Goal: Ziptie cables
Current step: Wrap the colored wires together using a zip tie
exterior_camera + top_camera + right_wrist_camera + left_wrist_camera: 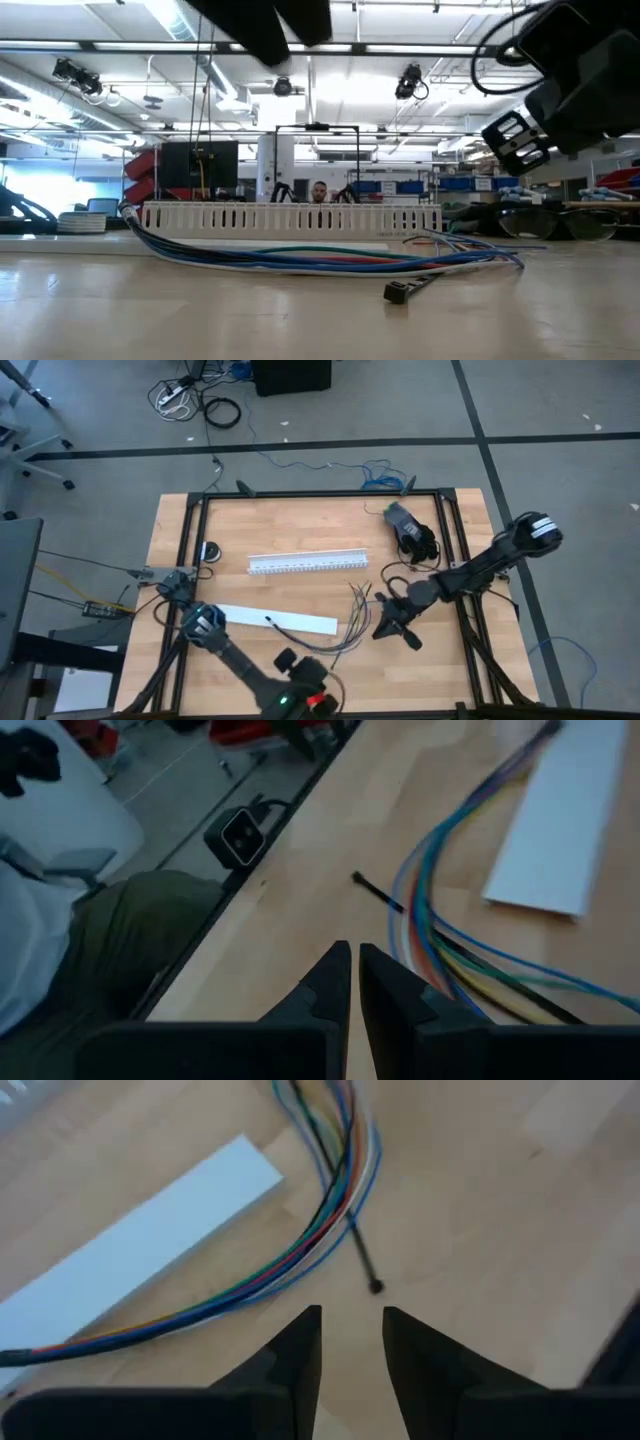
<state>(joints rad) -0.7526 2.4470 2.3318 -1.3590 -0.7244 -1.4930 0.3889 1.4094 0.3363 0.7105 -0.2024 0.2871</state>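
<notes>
Cables [345,622] lie in one loose bunch on your counter [300,520], and you can count several thin wires in it: blue, white, green, orange and red strands that run together along the near edge of the flat white strip [280,619] and fan out at the right end. You have one ziptie [345,1220], a thin black strip that lies across the bunch with its small square head [375,1287] resting on bare wood just beside the wires. Two white plastic pieces are on the counter: the slotted channel [308,563] farther back and the flat strip nearer you. One black device [410,528] with cords sits near the back right corner.

Your left claw [351,1342] is slightly parted, with a narrow gap between its fingers, and it grasps nothing; it hangs above the counter just short of the ziptie head, touching neither the ziptie nor the wires. Your right claw [354,982] is clenched almost completely, fingers nearly meeting, and it holds nothing; it hangs well above the wood near the fanned end of the bunch.

Your left arm reaches in from the left side of the counter, angled toward the middle. Your right arm stretches in from the right side, its wrist lowered toward the wire ends.
</notes>
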